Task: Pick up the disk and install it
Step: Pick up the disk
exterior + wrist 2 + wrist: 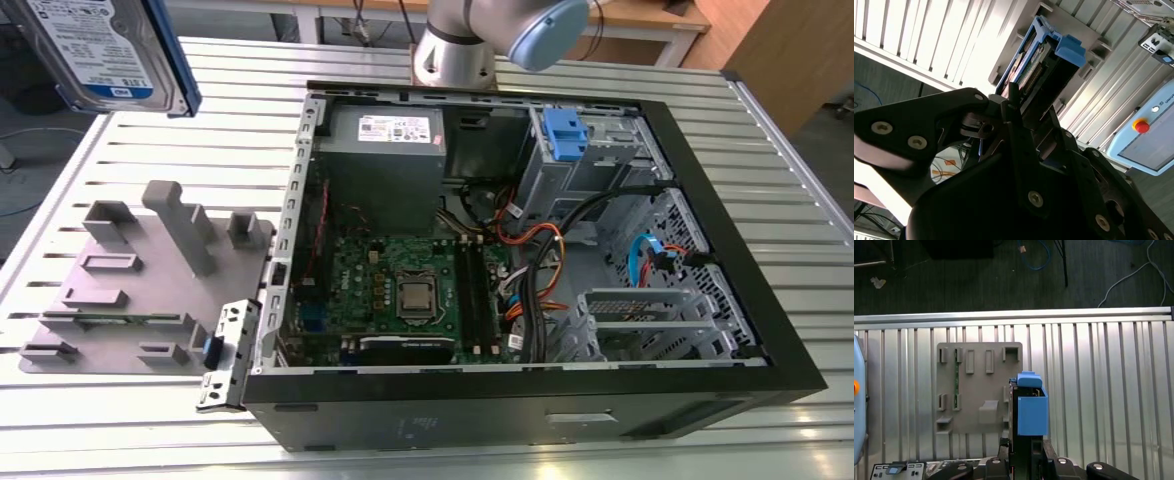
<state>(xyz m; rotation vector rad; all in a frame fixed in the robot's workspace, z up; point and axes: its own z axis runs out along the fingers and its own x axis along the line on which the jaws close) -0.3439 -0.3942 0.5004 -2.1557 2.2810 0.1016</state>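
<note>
The disk (pixel 114 50), a silver drive with a blue-and-white label and blue side rails, hangs in the air at the exterior view's upper left, above the slatted table. In both wrist views my gripper (pixel 1029 117) is shut on the disk (pixel 1041 60), with the black fingers (pixel 1014 107) clamping its lower end. Seen edge-on in the first wrist view, the disk (pixel 1031 410) stands out of my gripper (pixel 1026 452) with its blue rail facing the camera. It hovers over the edge of the grey holder block (pixel 979 390).
An open computer case (pixel 747 300) lies on the metal table (pixel 120 430), with a motherboard (pixel 400 290), a power-supply box (pixel 384 150) and a drive cage with a blue tab (pixel 567 135). The grey holder block (pixel 147 270) sits beside the case. A control pendant (pixel 1149 140) lies nearby.
</note>
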